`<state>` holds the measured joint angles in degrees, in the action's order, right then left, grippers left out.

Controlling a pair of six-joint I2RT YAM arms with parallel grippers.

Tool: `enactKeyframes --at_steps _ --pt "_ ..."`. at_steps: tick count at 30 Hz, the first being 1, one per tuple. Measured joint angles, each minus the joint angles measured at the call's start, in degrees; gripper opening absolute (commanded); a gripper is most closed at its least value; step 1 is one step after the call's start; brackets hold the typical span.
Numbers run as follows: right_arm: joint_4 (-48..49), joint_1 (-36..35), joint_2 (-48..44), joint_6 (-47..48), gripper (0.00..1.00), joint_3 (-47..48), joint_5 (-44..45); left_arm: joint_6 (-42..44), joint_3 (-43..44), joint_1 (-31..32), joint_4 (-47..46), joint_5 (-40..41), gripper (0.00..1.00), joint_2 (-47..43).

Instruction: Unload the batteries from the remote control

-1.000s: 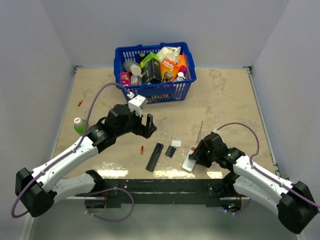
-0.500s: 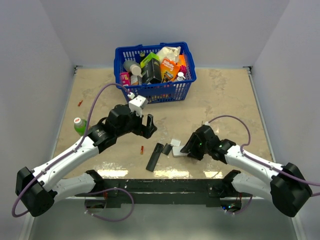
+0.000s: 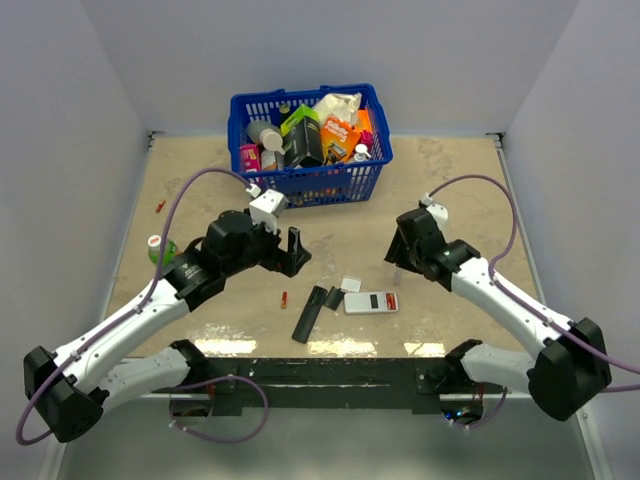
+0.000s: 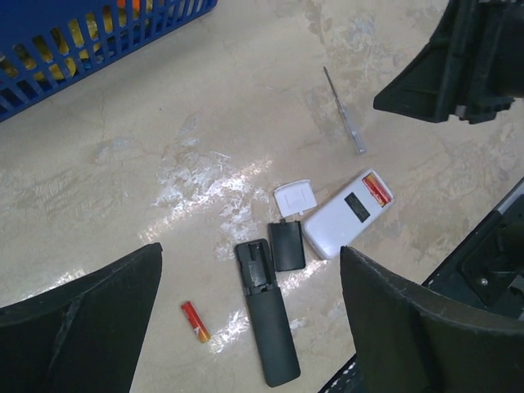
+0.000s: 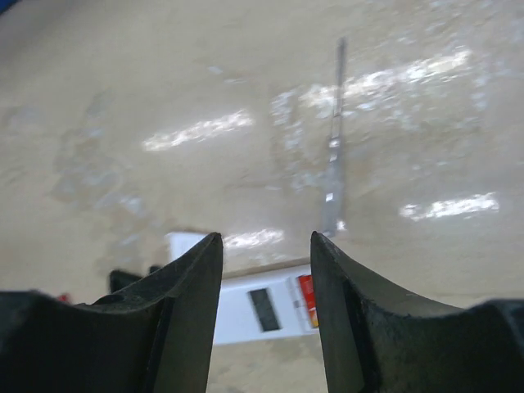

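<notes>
1. The left gripper (image 3: pixel 296 252) hung above the table (image 3: pixel 450 190), its jaws spread wide and holding nothing.
2. The right gripper (image 5: pixel 266 246) stood partly open and empty, near the white remote (image 4: pixel 348 213).
3. Two red batteries (image 4: pixel 375 187) sat in that remote's open bay.
4. A loose battery (image 4: pixel 195 320) lay on the table beside the black remote (image 4: pixel 268 327).

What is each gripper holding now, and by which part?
Nothing is held. The left gripper and the right gripper are both open and empty, touching nothing.
</notes>
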<state>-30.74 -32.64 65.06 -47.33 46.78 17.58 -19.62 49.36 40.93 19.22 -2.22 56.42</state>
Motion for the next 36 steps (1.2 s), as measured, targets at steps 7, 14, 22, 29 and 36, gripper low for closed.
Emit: enactKeyframes --at_steps 7,14,22,29,36 --pt "2.08 6.62 9.66 7.89 0.49 0.0 0.52 -3.72 0.15 0.0 1.09 -0.61 0.89 -3.23" --pt "5.99 6.69 17.66 9.27 0.44 -1.46 -1.99 -6.34 0.96 0.0 3.48 -3.06 0.86 -3.39" --pt "6.78 6.69 21.53 9.03 0.16 -2.14 -0.24 -7.1 3.41 0.0 4.39 -5.49 0.82 -2.93" --pt "7.5 6.67 19.85 11.76 0.0 -2.36 0.63 -7.91 4.79 0.0 4.57 -5.92 0.78 -2.78" --pt "7.74 6.03 5.53 18.32 0.0 -2.45 -11.78 -8.59 7.21 0.0 4.17 -6.19 0.7 2.29"
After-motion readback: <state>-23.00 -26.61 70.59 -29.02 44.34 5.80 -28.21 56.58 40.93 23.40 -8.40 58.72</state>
